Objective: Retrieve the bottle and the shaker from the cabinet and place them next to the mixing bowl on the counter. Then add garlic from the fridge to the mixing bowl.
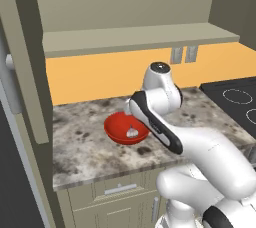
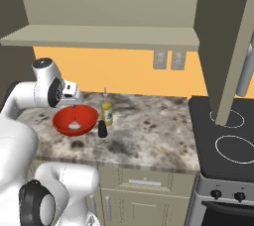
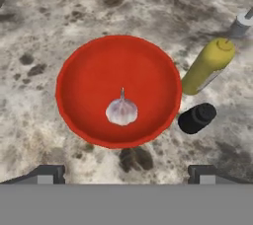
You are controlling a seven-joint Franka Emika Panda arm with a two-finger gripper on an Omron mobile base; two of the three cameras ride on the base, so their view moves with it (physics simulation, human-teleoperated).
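The counter [image 2: 149,131] is seen bearing the mixing bowl [image 3: 89,78] toward its left. The bottle [image 2: 106,112] is stood upright just right of the bowl, the shaker [image 2: 102,129] just nearer. The garlic [image 3: 121,111] is lodged inside the bowl. The gripper [image 3: 126,173] is held above, jaws spread wide, nothing gripped.

White arm bent forward, gripper [image 3: 126,174] downward, jaws wide apart.
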